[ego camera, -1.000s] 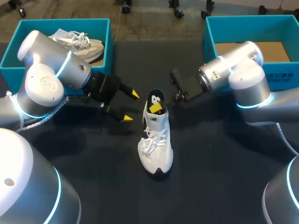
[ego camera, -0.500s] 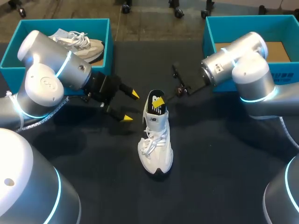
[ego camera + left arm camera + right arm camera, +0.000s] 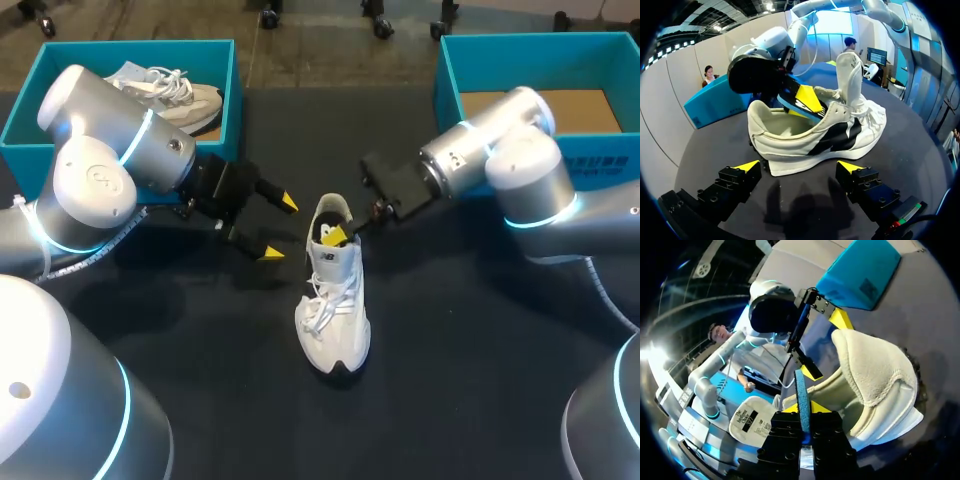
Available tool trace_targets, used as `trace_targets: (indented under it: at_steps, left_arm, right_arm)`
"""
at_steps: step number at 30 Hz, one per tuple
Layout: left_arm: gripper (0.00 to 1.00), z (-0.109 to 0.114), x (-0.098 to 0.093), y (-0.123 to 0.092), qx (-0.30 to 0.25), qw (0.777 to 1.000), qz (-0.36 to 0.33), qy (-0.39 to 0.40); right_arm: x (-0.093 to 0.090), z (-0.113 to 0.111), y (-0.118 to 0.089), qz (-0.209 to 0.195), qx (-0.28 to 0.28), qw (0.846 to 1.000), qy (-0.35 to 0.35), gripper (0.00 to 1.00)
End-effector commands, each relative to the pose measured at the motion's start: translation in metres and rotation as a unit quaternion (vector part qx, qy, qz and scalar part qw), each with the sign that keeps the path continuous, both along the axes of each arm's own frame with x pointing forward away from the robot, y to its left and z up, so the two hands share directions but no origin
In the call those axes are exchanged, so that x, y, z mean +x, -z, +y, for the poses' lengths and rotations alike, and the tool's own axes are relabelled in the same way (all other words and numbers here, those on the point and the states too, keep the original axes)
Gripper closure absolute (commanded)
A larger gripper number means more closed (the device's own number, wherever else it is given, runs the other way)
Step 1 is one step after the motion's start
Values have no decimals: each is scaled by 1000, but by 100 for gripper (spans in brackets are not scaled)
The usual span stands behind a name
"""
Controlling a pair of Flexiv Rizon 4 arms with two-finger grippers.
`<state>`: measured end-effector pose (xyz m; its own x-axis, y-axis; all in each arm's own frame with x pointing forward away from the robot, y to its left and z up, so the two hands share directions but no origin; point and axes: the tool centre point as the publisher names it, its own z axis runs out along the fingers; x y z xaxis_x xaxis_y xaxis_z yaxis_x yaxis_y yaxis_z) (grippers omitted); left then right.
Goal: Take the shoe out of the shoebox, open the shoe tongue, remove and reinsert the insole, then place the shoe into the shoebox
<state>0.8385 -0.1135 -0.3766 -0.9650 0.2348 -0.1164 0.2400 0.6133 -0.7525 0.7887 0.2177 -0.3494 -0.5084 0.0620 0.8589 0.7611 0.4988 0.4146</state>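
You have two shoes in view. One white shoe [image 3: 332, 300] stands upright at the centre of the table [image 3: 470, 350], toe toward 6 o'clock, tongue raised. A second shoe [image 3: 172, 92] lies in the left shoebox [image 3: 60, 52] at 10 o'clock. The right shoebox [image 3: 520, 42] sits at 2 o'clock. The right gripper [image 3: 338, 234], entering from 2 o'clock, is at the white shoe's heel opening, both fingers pinching one blue insole [image 3: 801, 400] on edge. The left gripper [image 3: 279, 229] hangs at the shoe's 10 o'clock, near the heel, fingers spread, apart from the shoe.
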Motion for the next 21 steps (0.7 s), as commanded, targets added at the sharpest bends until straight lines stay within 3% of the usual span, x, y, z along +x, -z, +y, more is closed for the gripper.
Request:
trace_targets:
  at_steps: [1, 2, 8, 21]
  left_arm:
    - [0, 0, 0, 0, 1, 1000, 0, 0]
    - [0, 0, 0, 0, 1, 1000, 0, 0]
    - [0, 0, 0, 0, 1, 1000, 0, 0]
    - [0, 0, 0, 0, 1, 1000, 0, 0]
  right_arm:
    - [-2, 3, 4, -1, 0, 1000, 3, 95]
    - [-1, 3, 4, -4, -1, 1000, 5, 88]
    - [3, 1, -4, -15, -9, 1000, 11, 76]
    - [5, -1, -27, -34, -29, 999, 17, 63]
